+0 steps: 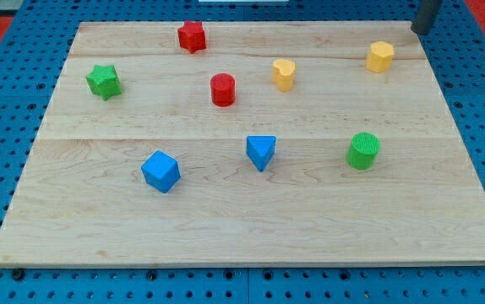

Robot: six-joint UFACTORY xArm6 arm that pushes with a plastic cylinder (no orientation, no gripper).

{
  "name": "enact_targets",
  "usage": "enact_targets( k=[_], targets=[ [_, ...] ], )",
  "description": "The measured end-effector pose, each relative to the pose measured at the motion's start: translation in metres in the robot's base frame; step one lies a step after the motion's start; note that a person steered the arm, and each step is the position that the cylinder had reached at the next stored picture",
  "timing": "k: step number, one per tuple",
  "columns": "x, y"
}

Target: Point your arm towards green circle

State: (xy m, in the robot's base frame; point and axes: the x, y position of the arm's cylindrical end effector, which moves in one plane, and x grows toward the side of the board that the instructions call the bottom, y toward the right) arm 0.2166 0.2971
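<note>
The green circle (363,150), a ribbed green cylinder, stands on the wooden board (251,228) at the view's right, a little below the middle. My tip (414,31) shows at the view's top right corner, at the board's far edge. It is far above the green circle and a little to its right. The nearest block to my tip is a yellow block (380,57) just below and left of it.
A green star (104,81) is at the left. A red star (192,36) is at the top. A red cylinder (223,89) and a yellow block (283,74) are near the middle. A blue cube (160,171) and a blue triangle (261,152) lie lower.
</note>
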Motion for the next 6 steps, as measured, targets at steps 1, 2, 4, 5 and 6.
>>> enact_targets(
  k=[1,2,4,5,6],
  targets=[
    [0.0,-0.036],
    [0.0,-0.081],
    [0.018,-0.157],
    [0.036,-0.16],
    [0.07,-0.155]
  ],
)
